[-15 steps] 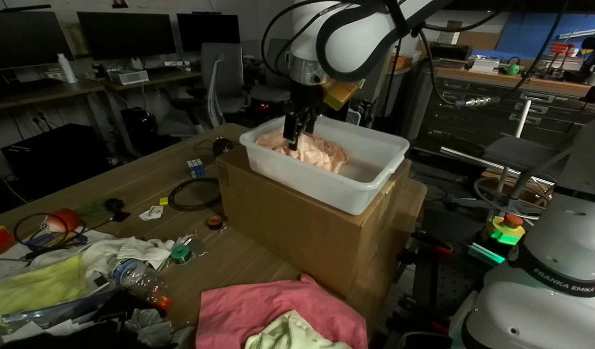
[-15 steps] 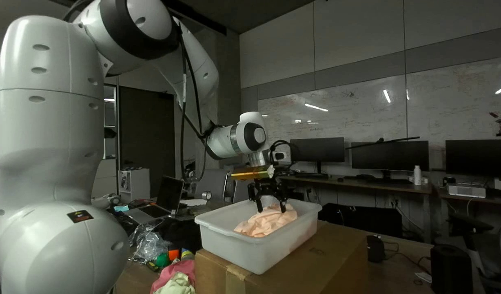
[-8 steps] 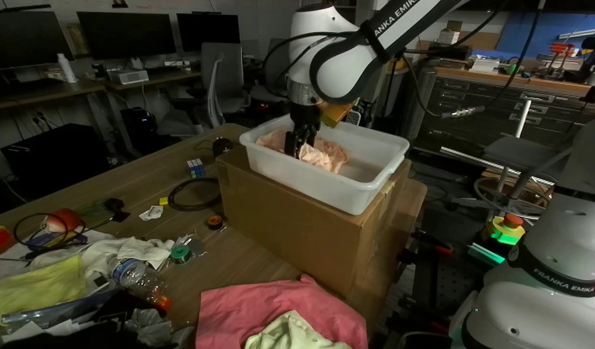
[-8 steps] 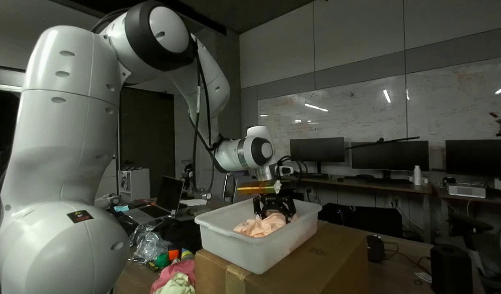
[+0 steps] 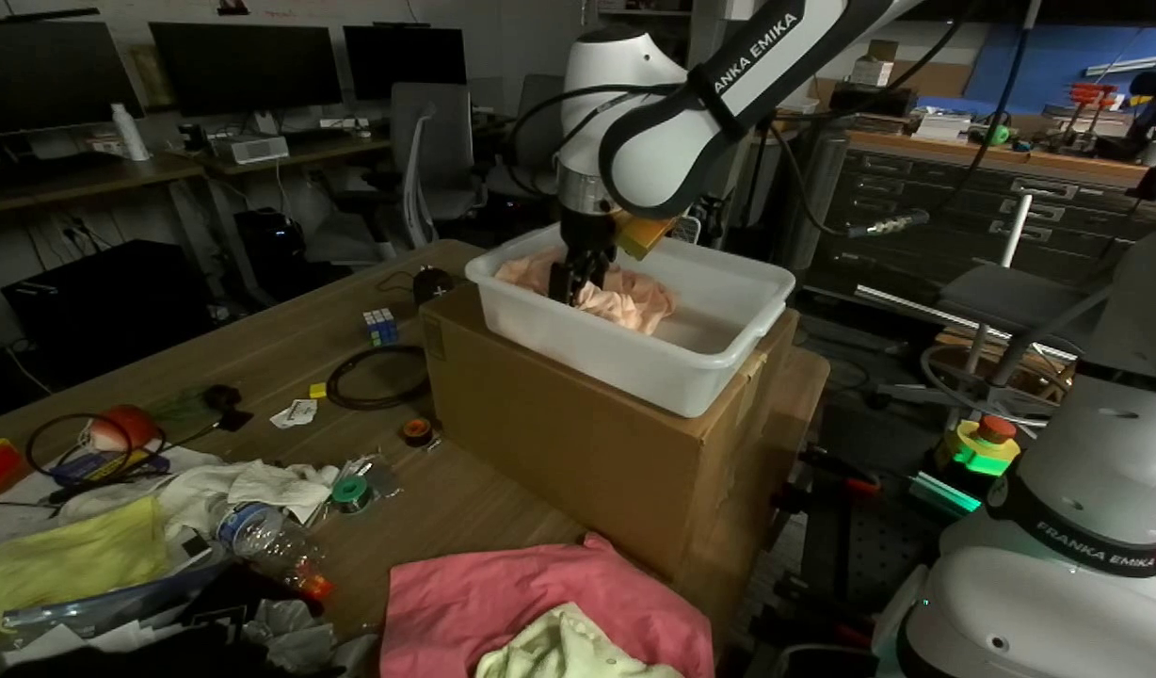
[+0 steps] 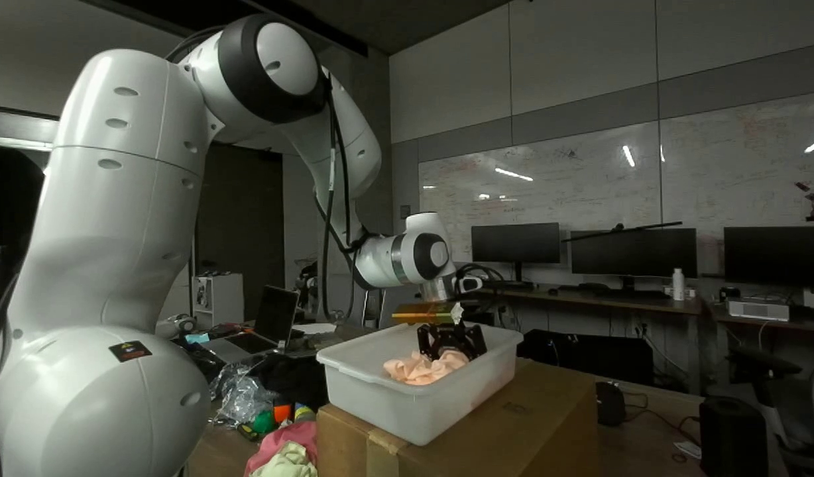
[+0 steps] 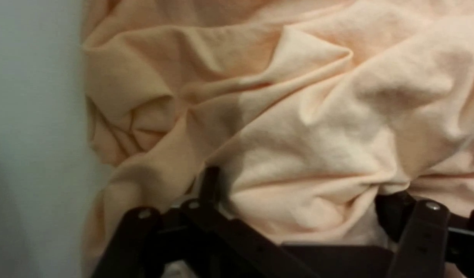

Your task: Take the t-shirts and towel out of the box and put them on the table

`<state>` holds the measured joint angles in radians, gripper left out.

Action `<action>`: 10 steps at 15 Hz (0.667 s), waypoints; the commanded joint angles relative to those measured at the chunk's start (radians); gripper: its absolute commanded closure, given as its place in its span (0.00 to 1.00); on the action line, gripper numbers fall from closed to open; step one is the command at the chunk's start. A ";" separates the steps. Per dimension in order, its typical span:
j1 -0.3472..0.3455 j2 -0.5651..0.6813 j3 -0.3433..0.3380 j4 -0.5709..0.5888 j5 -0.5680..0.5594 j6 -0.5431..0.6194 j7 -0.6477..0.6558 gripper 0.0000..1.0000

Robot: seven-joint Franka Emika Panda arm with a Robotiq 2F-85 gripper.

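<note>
Gripper (image 7: 301, 189): jaws spread, peach cloth (image 5: 623, 299) between | in an exterior view: both inside white tub (image 5: 597, 350), its 10 o'clock | pink cloth (image 5: 498, 586) on table (image 5: 479, 513), view's 6 o'clock

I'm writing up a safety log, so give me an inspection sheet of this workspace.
Surface: wooden table, with a cardboard carton on it and the white tub on the carton.
Job's things: crumpled peach cloth in the tub; pink cloth on the table, pale green cloth atop the pink.
Clutter: puzzle cube, plastic bottle, green spool.
Claw: jaws apart, down among the peach cloth's folds; no grip seen.
Cables: black coil on the table; another cable hangs along the arm.
Surroundings: monitors, gray chair, drawer cabinet.
</note>
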<state>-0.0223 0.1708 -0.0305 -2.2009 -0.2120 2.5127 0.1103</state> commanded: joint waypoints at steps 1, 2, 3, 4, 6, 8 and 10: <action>0.003 0.006 -0.016 0.019 -0.008 0.026 -0.005 0.31; 0.003 0.003 -0.015 0.017 -0.006 0.027 -0.005 0.38; 0.004 -0.002 -0.016 0.018 -0.004 0.025 0.001 0.46; 0.003 -0.006 -0.015 0.017 -0.003 0.025 -0.001 0.55; 0.003 -0.023 -0.014 0.012 0.004 0.012 0.002 0.71; 0.005 -0.049 -0.016 0.001 -0.003 0.005 0.019 0.86; 0.006 -0.086 -0.019 -0.013 -0.009 0.003 0.044 0.94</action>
<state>-0.0223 0.1475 -0.0329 -2.1935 -0.2116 2.5190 0.1226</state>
